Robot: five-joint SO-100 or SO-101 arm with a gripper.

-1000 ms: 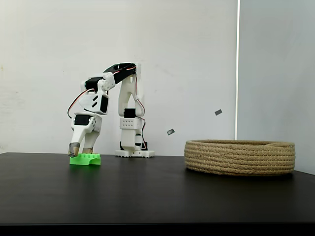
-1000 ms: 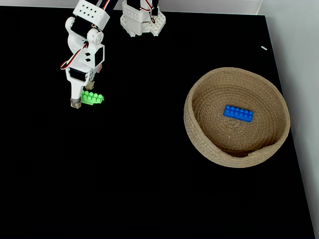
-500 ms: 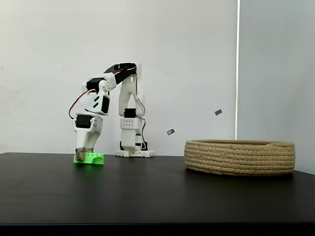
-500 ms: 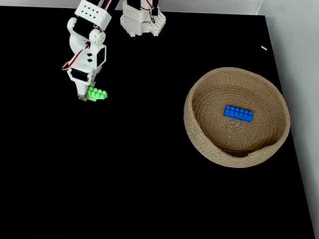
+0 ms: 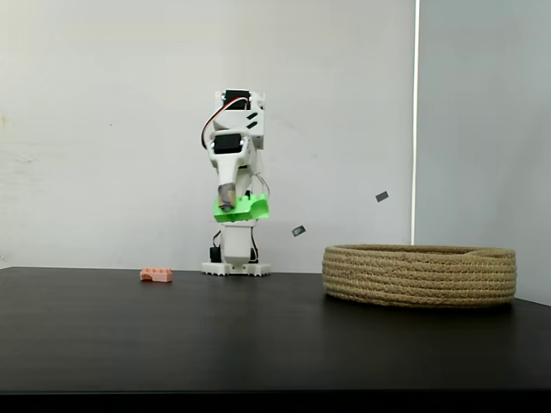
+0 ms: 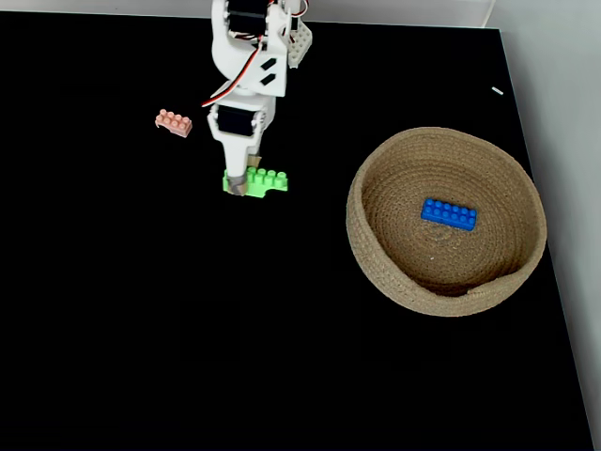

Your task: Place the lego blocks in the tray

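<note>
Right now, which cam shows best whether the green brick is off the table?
The side-on fixed view: the green brick hangs in the gripper, well above the table. The top-down fixed view shows the green brick but not its height.

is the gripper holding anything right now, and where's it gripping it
Yes: the gripper holds the green brick off the table, pinched at its left end as both fixed views show it.

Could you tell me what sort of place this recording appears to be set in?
Probably a hobby or lab bench for arm practice: a bare black table, a plain white wall, and toy props, the rope tray and green brick.
</note>
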